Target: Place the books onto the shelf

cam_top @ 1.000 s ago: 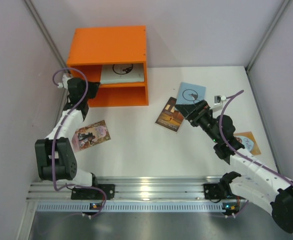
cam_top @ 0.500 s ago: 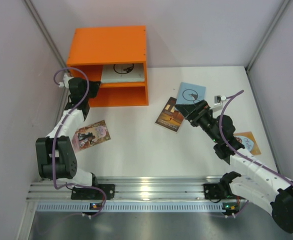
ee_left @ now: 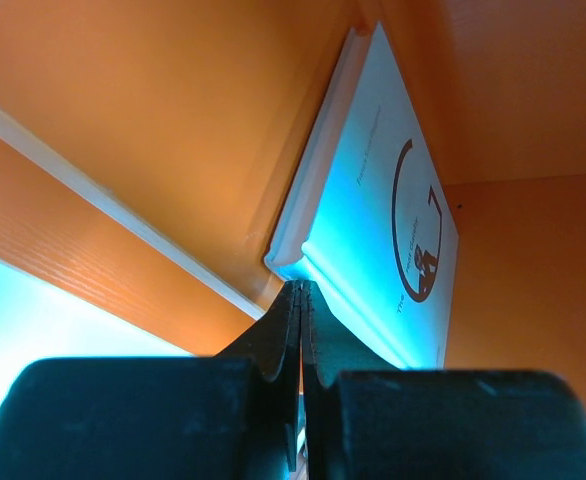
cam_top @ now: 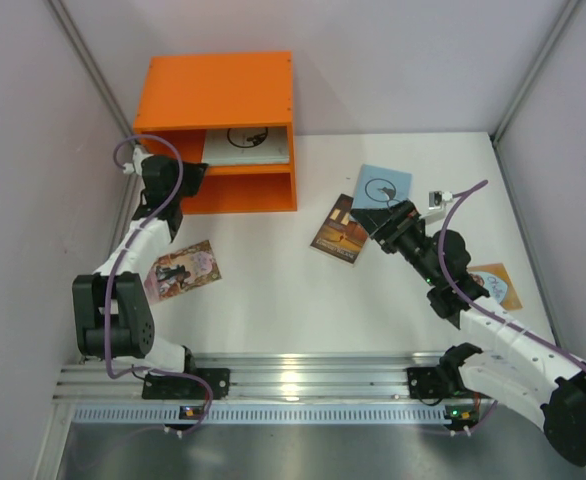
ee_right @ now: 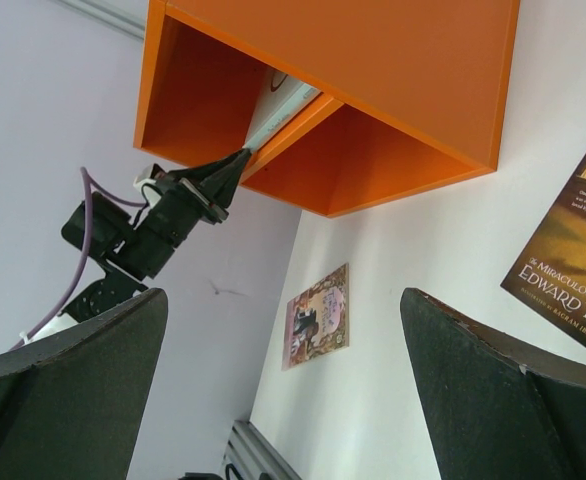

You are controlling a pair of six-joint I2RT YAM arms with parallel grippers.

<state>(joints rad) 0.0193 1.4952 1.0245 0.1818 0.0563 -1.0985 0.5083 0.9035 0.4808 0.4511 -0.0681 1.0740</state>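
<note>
**A:** Where does the overhead view sit?

**B:** High up at the near edge. It looks down on the whole tabletop (cam_top: 273, 290), with the shelf (cam_top: 218, 90) at the far left.

**A:** And the left wrist camera?

**B:** Very close in. It peers along the left gripper (ee_left: 300, 292), jaws pressed together, into the shelf's upper compartment, at the corner of a pale book (ee_left: 393, 230).

**A:** The right wrist one?

**B:** It is farther off and well above the tabletop. It looks out through the wide-spread right gripper (ee_right: 283, 295) toward the shelf's open front, and it catches the left gripper there too. All three views share that shelf.
</note>
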